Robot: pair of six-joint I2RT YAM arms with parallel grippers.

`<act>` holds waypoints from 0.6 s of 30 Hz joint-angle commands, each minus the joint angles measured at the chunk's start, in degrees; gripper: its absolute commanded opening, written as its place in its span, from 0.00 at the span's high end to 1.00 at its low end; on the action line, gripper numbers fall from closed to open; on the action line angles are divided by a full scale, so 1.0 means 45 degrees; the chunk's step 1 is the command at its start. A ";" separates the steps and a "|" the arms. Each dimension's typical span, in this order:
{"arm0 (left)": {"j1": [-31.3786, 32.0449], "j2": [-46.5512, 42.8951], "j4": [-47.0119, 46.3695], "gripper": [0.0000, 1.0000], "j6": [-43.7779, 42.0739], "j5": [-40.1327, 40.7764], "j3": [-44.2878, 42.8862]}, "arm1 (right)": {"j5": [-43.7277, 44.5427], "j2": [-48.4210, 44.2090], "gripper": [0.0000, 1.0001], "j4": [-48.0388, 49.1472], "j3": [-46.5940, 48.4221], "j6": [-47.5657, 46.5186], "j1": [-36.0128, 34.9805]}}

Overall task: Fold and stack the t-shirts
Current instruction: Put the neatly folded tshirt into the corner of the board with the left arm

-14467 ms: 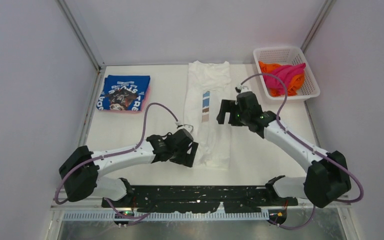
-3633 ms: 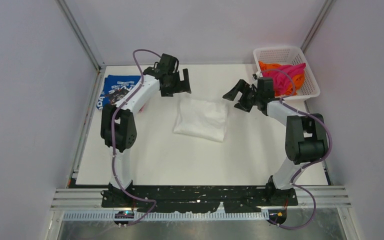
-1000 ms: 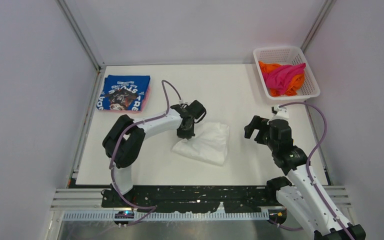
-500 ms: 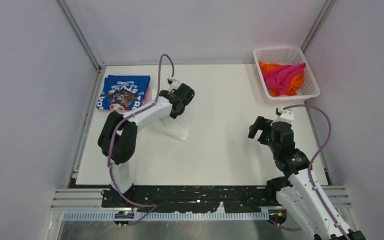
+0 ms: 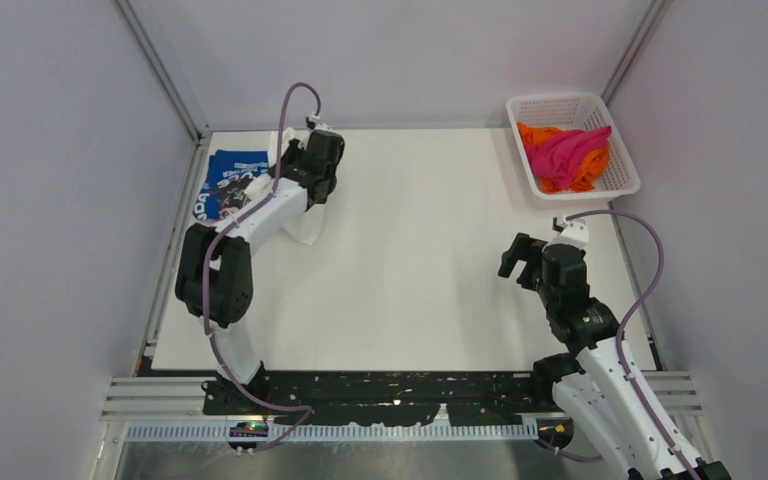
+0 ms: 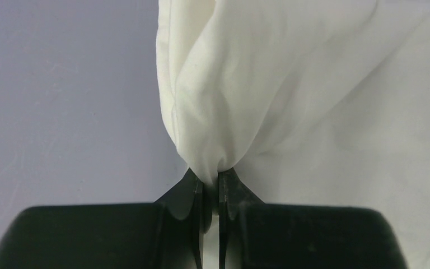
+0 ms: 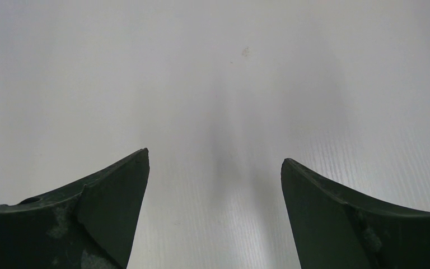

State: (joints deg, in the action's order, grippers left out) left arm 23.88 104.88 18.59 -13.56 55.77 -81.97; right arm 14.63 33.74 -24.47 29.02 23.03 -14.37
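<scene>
1. Right gripper (image 5: 517, 262): near right of the table (image 5: 430, 280). Its fingers are spread wide and hold nothing, and the wrist view shows only bare tabletop between them. It sits where it was half a second ago, so it looks parked.

2. Left gripper (image 6: 211, 179): its jaws are pinched almost shut on a gathered edge of the white shirt (image 6: 257, 84). A second ago this shirt lay folded at mid-table. It has since been lifted and carried far and left, and now hangs bunched from the fingers just beside the blue shirt.

3. Blue shirt (image 5: 222, 180): far left, folded flat, partly behind the left arm. Probably the pile that receives the white one.

4. Basket (image 5: 617, 140): far right corner. The magenta shirt (image 5: 565, 150) and orange shirt (image 5: 532, 133) lie crumpled inside.

Note: the stacking step appears to be in hand. Dangling from a single pinch may loosen the fold. Two shirts are not yet folded.
</scene>
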 commanded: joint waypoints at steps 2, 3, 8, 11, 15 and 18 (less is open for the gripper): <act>-0.0518 -0.1437 -0.1257 1.00 -0.1221 -0.0008 -0.0935 | 0.0615 -0.0063 0.05 0.0178 -0.0024 -0.0020 0.0061; -0.0575 -0.1576 -0.1157 1.00 -0.1209 -0.0078 -0.1011 | 0.0625 -0.0050 0.05 0.0171 -0.0023 -0.0010 0.0057; -0.0619 -0.2281 -0.0530 1.00 -0.1131 -0.0437 -0.1448 | 0.0748 0.0039 0.05 0.0092 0.0012 0.0045 0.0049; -0.0619 -0.2595 0.0262 1.00 -0.0719 -0.0749 -0.1894 | 0.0851 0.0014 0.05 0.0067 0.0017 0.0082 0.0040; -0.0624 -0.2991 0.0940 1.00 -0.0325 -0.1084 -0.2224 | 0.0923 0.0011 0.04 0.0002 0.0017 0.0107 0.0049; -0.0657 -0.3092 0.1065 1.00 -0.0152 -0.1253 -0.2283 | 0.0965 0.0034 0.05 -0.0018 0.0017 0.0124 0.0049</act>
State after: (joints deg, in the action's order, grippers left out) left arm 21.26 93.97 22.13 -16.21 51.13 -89.41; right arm 17.06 33.78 -25.41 29.02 23.07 -14.37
